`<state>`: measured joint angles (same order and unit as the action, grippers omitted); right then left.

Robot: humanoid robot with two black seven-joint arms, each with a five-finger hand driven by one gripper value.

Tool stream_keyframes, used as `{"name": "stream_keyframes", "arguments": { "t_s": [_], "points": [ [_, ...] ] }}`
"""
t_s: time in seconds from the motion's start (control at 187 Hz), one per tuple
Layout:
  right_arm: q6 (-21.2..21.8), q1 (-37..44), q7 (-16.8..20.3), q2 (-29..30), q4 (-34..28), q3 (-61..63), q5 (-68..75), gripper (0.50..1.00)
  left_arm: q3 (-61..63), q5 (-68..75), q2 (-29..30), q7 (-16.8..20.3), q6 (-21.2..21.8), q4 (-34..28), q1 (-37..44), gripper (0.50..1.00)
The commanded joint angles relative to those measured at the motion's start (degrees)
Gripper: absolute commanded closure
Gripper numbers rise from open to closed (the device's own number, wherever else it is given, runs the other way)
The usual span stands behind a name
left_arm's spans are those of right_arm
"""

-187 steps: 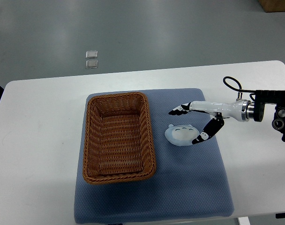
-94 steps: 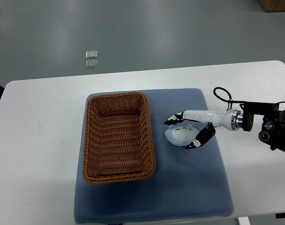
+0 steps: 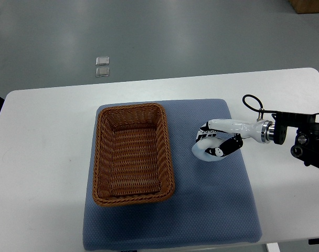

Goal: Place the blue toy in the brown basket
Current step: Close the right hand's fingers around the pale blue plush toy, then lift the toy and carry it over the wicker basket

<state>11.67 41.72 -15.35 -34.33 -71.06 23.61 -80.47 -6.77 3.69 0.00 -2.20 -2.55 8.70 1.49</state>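
The right hand (image 3: 214, 145) reaches in from the right edge, its white forearm lying low over the blue mat (image 3: 201, 210), and its dark-tipped fingers (image 3: 205, 132) are curled around the blue toy (image 3: 203, 153). The thumb side wraps the near edge while the other fingers hook over the far side, so the toy is pinched from both sides rather than pressed from above; that suits a soft, rounded plush with no handle to take. Only a pale crescent of the toy shows beneath the hand, the rest being hidden. Whether it is lifted clear of the mat or rests on it cannot be told from this steep angle.

The toy sits on the mat to the right of the brown wicker basket (image 3: 170, 157), near its right wall but apart from it. The basket stands lengthwise on the left part of the mat with nothing visible inside. The mat lies on the white bench (image 3: 44, 157) and probably serves to keep basket and toy from sliding.

The grasp looks made; what remains, by my judgement, is a lift high enough to clear the basket rim, a short carry leftward, and a release over the open interior. The left arm is not visible.
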Motion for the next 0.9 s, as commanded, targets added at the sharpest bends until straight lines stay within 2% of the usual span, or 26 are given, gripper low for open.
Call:
{"name": "stream_keyframes", "arguments": {
  "t_s": [0.0, 0.241, 0.348, 0.561, 0.824, 0.877, 0.882, 0.893],
  "points": [
    [-0.68, 0.56, -0.30, -0.12, -0.22, 3.28, 0.93, 1.000, -0.08, 0.00, 0.00, 0.00, 0.00, 0.00, 0.00, 0.500],
    [-0.25, 6.27, -0.39, 1.37, -0.30, 5.92, 2.42, 1.000, -0.08, 0.00, 0.00, -0.08, 0.00, 0.00, 0.00, 0.500],
    [0.02, 9.52, -0.39, 5.24, 0.13, 4.86, 3.03, 1.000, -0.08, 0.00, 0.00, 0.00, 0.00, 0.00, 0.00, 0.500],
    [-0.16, 17.08, -0.47, 12.62, 4.00, -5.24, 5.41, 1.000, -0.17, 0.00, 0.00, 0.00, 0.00, 0.09, 0.00, 0.500],
    [-0.33, 20.86, -0.47, 23.43, 11.38, -10.78, 5.41, 1.000, -0.35, 0.00, 0.00, 0.00, -0.09, 0.35, 0.00, 0.500],
    [-0.33, 20.86, -0.47, 23.43, 11.38, -10.78, 5.41, 1.000, -0.35, 0.00, 0.00, 0.00, -0.09, 0.35, 0.00, 0.500],
    [-0.42, 21.04, -0.39, 25.08, 12.69, -11.22, 5.32, 0.975, -0.35, 0.00, 0.00, 0.00, -0.09, 0.35, -0.09, 0.500],
    [-0.51, 21.04, -0.39, 25.45, 12.96, -11.31, 5.32, 0.965, -0.35, 0.00, 0.00, 0.00, -0.09, 0.35, 0.00, 0.500]
  ]
}}
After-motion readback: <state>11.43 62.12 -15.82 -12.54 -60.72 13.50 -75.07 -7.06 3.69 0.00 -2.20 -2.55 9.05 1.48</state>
